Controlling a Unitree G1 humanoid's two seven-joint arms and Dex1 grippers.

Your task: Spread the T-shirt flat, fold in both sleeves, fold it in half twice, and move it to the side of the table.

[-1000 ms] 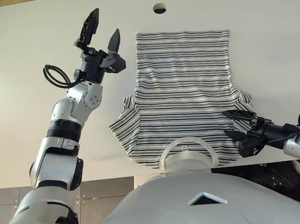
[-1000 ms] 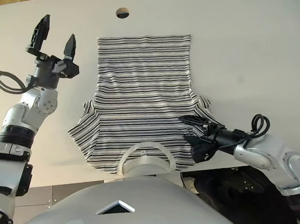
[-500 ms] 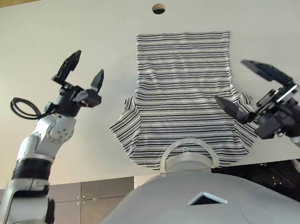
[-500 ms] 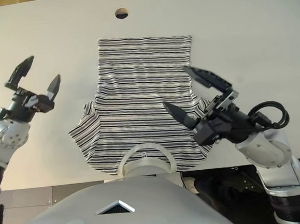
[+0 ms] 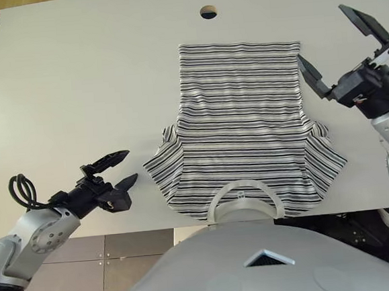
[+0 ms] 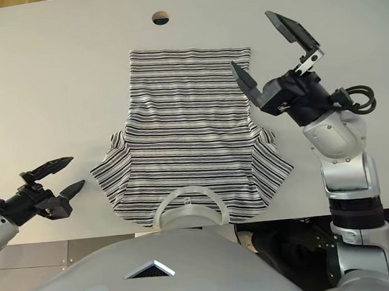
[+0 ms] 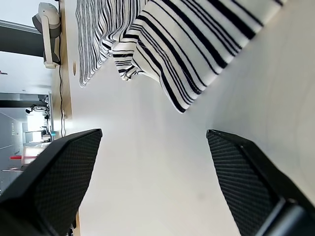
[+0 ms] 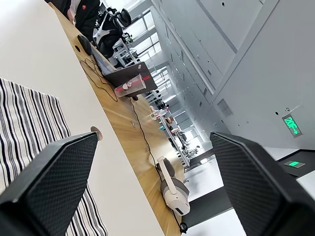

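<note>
T-shirt [image 5: 240,122]: black-and-white stripes, spread on white table [image 5: 74,74], sleeves bunched.
Left gripper [image 5: 130,165]: fingers apart, empty.
Right gripper [image 5: 322,33]: fingers apart, empty.
Left wrist view: sleeve [image 7: 129,65] edge folded over.

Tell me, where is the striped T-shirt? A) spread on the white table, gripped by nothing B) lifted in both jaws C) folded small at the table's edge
A: the striped T-shirt lies spread on the white table, while the left gripper and right gripper hold nothing, jaws open.
</note>
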